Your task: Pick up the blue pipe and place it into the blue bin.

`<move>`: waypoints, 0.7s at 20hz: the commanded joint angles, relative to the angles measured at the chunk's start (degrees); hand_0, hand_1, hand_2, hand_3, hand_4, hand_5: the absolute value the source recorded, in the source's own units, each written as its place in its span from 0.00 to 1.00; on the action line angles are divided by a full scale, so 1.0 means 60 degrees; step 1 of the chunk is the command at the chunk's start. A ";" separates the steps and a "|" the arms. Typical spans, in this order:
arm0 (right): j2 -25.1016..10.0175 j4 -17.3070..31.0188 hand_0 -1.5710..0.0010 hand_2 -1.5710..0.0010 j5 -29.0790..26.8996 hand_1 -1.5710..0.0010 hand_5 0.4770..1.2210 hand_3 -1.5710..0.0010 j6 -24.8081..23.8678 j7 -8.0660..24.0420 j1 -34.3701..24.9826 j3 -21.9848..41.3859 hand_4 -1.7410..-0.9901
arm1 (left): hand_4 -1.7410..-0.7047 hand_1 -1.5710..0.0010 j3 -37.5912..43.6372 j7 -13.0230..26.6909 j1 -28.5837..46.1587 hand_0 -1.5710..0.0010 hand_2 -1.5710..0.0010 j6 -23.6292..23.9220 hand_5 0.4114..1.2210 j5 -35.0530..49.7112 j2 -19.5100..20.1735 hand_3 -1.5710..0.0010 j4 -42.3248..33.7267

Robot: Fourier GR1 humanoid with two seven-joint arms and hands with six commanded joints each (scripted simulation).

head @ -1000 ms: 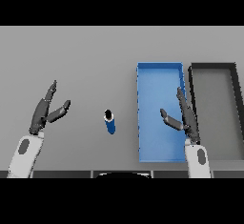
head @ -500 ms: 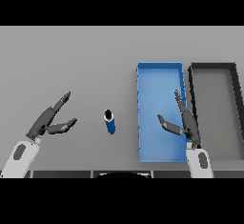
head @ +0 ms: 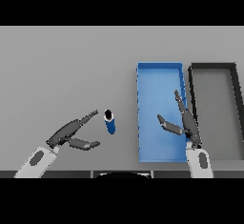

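The blue pipe (head: pixel 109 122) stands upright on the grey table (head: pixel 66 70), dark open end up, well clear of the blue bin (head: pixel 159 82) at its 3 o'clock. Nothing holds it yet, so read the pick-up as not yet made.

Your left hand (head: pixel 71 132) lies just beside the pipe at its 8 o'clock. Fingers are straight and released, the longest fingertip (head: pixel 94 114) close to the pipe's top but apart from it, the thumb spread lower. That open spread fits a reach with the pipe between thumb and fingers; whether it lines up in depth you cannot tell from this view.

Your right hand (head: pixel 183 123) hovers over the near right part of the blue bin, fingers relaxed and holding nothing. It looks idle.

A dark grey bin (head: pixel 233 123) sits against the blue one at its 3 o'clock. Watch it at release, since the two rims adjoin.
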 commanded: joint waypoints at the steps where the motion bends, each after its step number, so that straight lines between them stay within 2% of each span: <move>1: 0.0005 -0.0032 1.00 1.00 -0.0076 1.00 0.13 1.00 0.0033 0.0070 0.0066 -0.0028 0.70 | 0.61 1.00 -0.0142 0.0070 -0.0097 1.00 1.00 0.0034 0.06 -0.0101 -0.0242 1.00 0.0137; 4: 0.0078 -0.0106 1.00 1.00 -0.0077 1.00 0.12 1.00 0.0010 0.0142 0.0007 0.0012 0.71 | 0.57 1.00 -0.0462 -0.0167 -0.0310 1.00 1.00 0.0136 0.09 -0.0385 -0.0856 1.00 0.0419; 7: 0.0047 0.0001 1.00 1.00 -0.0160 1.00 0.11 1.00 0.0019 0.0172 -0.0064 -0.0095 0.71 | 0.58 1.00 -0.0528 -0.0201 -0.0803 1.00 1.00 0.0389 0.09 -0.0619 -0.1584 1.00 0.1150; 9: 0.0122 -0.0054 1.00 1.00 -0.0080 1.00 0.10 1.00 0.0011 -0.0063 0.0144 0.0004 0.71 | 0.59 1.00 -0.0537 -0.0121 -0.0988 1.00 1.00 0.0487 0.09 -0.0593 -0.2017 1.00 0.1557; 11: 0.0084 -0.0075 1.00 1.00 -0.0120 1.00 0.10 1.00 0.0038 -0.0204 0.0159 -0.0032 0.72 | 0.59 1.00 -0.0653 -0.0373 -0.0931 1.00 1.00 0.0530 0.10 -0.0657 -0.2384 1.00 0.1946; 14: 0.0139 -0.0142 1.00 1.00 -0.0192 1.00 0.10 1.00 0.0030 -0.0035 0.0181 -0.0040 0.72 | 0.60 1.00 -0.0544 -0.0584 -0.1290 1.00 1.00 0.0728 0.10 -0.0838 -0.2791 1.00 0.2749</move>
